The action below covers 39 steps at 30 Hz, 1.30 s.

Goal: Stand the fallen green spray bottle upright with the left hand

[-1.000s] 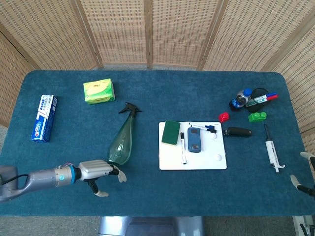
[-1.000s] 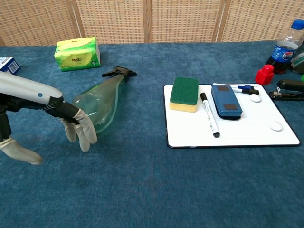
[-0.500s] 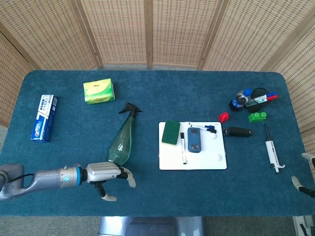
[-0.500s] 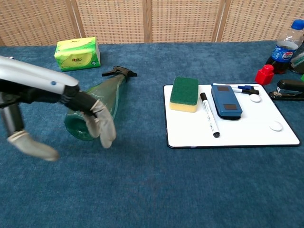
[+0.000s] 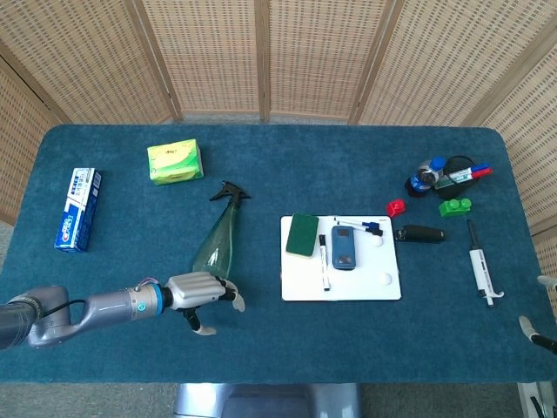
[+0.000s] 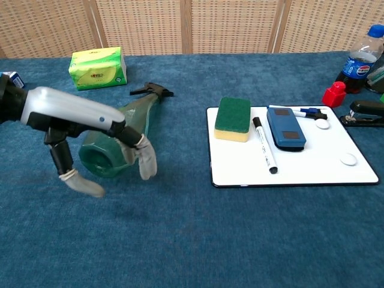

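Note:
The green spray bottle [image 5: 216, 244] lies on its side on the blue table, its black nozzle pointing to the far side and its round base [image 6: 98, 159] toward me. My left hand [image 5: 204, 294] hovers at the base end, spread, with nothing in it. In the chest view the left hand [image 6: 90, 117] straddles the base, fingers [image 6: 146, 163] on the right side and thumb [image 6: 80, 184] on the left, low near the cloth. I cannot tell whether it touches the bottle. Only the fingertips of my right hand [image 5: 538, 324] show, at the front right edge, apart and holding nothing.
A green tissue pack [image 5: 175, 162] and a toothpaste box [image 5: 77, 209] lie to the left. A whiteboard [image 5: 340, 288] with a sponge [image 5: 302, 235], marker and eraser lies right of the bottle. Small items, a drink bottle [image 6: 360, 57] and a stapler [image 5: 421, 233] crowd the far right.
My left hand has slid right and forward along the front of the table, from beside the bottle's base to over it, fingers now either side of the base. The bottle has rolled a little.

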### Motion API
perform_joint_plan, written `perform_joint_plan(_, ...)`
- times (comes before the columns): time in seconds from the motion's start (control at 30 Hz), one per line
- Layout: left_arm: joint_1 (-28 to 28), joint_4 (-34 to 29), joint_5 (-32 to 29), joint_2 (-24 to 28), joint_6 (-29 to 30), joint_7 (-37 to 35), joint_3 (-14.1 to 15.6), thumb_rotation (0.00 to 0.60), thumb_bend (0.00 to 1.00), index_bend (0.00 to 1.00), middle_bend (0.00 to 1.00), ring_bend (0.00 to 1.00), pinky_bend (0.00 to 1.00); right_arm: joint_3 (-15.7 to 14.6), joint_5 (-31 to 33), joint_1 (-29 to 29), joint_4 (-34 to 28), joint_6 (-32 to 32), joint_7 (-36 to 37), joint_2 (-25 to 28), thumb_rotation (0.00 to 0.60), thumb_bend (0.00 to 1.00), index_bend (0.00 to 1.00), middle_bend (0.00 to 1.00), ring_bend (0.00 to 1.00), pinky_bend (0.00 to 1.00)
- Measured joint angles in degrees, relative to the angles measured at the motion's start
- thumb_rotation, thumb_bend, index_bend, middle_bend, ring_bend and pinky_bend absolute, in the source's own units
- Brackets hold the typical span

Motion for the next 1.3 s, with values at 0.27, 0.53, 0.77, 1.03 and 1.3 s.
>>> perform_joint_plan(0.27, 2.2, -1.0, -3.6, 3.0, -3.2, 5.4, 1.8, 0.543, 0.37, 0.22, 0.28, 0.18, 0.22, -0.3, -0.3, -0.4, 0.0, -0.1, 1.2, 0.0, 0.600, 0.31, 0.25, 0.30, 0.02, 0.05)
perform_joint_plan(0.53, 6.0, -0.8, -7.0, 7.3, -2.1, 7.7, 2.5, 0.541, 0.37, 0.22, 0.28, 0.18, 0.22, -0.5, -0.6, -0.7, -0.2, 0.0, 1.7, 0.0, 0.600, 0.31, 0.25, 0.30, 0.02, 0.05)
perform_joint_plan(0.77, 9.0, -0.4, -9.2, 9.5, -1.2, 9.8, 1.9, 0.543, 0.37, 0.21, 0.28, 0.17, 0.23, -0.3, -0.8, -0.8, -0.3, 0.1, 2.0, 0.1, 0.600, 0.31, 0.25, 0.30, 0.02, 0.05)
perform_joint_plan(1.03, 9.3, -2.9, -7.2, 12.5, -0.1, 4.1, 2.5, 0.540, 0.37, 0.28, 0.31, 0.22, 0.29, -0.2, -0.7, -0.6, -0.2, -0.2, 2.0, 0.1, 0.600, 0.31, 0.25, 0.30, 0.02, 0.05)
perform_joint_plan(1.3, 7.6, -4.0, 5.0, 18.7, 10.7, -13.4, 4.5, 0.531, 0.37, 0.26, 0.30, 0.22, 0.29, 0.0, -0.8, -0.1, 0.0, -0.8, 2.1, -0.2, 0.600, 0.31, 0.25, 0.30, 0.02, 0.05)
